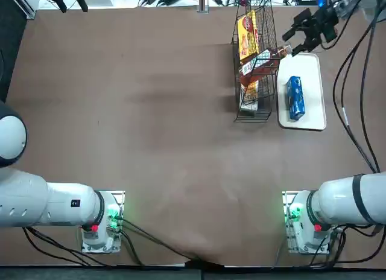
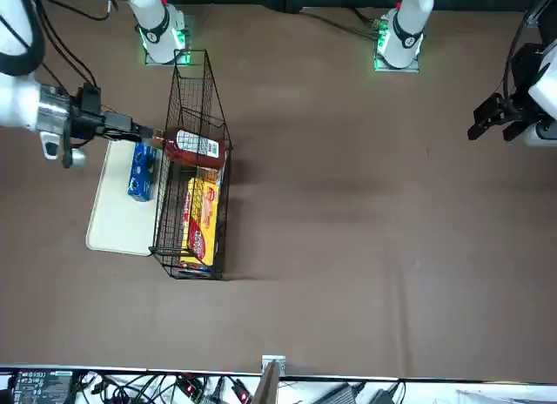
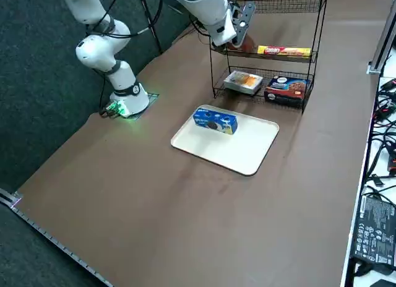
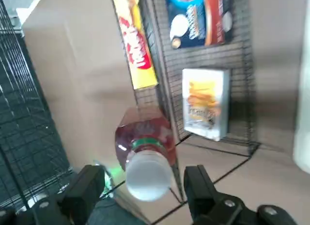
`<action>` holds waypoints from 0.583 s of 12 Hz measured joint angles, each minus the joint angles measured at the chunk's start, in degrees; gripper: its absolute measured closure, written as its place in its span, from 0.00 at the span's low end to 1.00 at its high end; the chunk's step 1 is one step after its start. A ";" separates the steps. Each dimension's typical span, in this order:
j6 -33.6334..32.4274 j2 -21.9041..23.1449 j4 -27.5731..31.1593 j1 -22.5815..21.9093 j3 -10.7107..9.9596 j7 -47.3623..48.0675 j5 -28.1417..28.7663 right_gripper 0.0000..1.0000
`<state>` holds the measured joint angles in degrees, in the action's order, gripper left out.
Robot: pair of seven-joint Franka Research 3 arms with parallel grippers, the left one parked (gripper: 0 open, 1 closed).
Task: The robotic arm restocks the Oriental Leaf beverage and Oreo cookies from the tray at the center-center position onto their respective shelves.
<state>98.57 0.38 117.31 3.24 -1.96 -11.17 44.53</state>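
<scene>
Two fingers (image 4: 198,186) of mine stand apart, with open space between them; I, the right gripper (image 4: 147,171), grip nothing. I am at the far right, by the right side of the rack and above the far part of the tray. Just ahead of me, the white cap (image 4: 148,176) of the Oriental Leaf beverage (image 4: 145,133) faces me (I see a gap on either side of it). The bottle lies on its side on a tier above the bottom one of the shelves (image 3: 257,72), its reddish-brown tea showing and its cap end pointing right. Beyond it on that tier, on the far side, lies a yellow-and-red packet (image 3: 284,51). On the bottom tier, a white box (image 3: 244,81) is nearer, and a dark blue and red box (image 3: 285,89) is farther. To the right of the rack, the tray (image 1: 307,120) rests on the table (image 1: 163,147). The bright blue packet of Oreo cookies (image 1: 295,98) lies on it (well within its rim), its length running near to far. My robotic arm (image 1: 344,201) has its base at the near right.
</scene>
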 joint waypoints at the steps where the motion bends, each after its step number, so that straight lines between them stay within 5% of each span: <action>1: -0.03 0.30 -0.56 0.78 -0.15 0.00 -1.15 0.00; 7: -0.04 0.86 -3.83 6.30 -0.49 -0.01 -10.95 0.00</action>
<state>98.53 1.24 113.48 9.54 -2.45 -11.18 33.58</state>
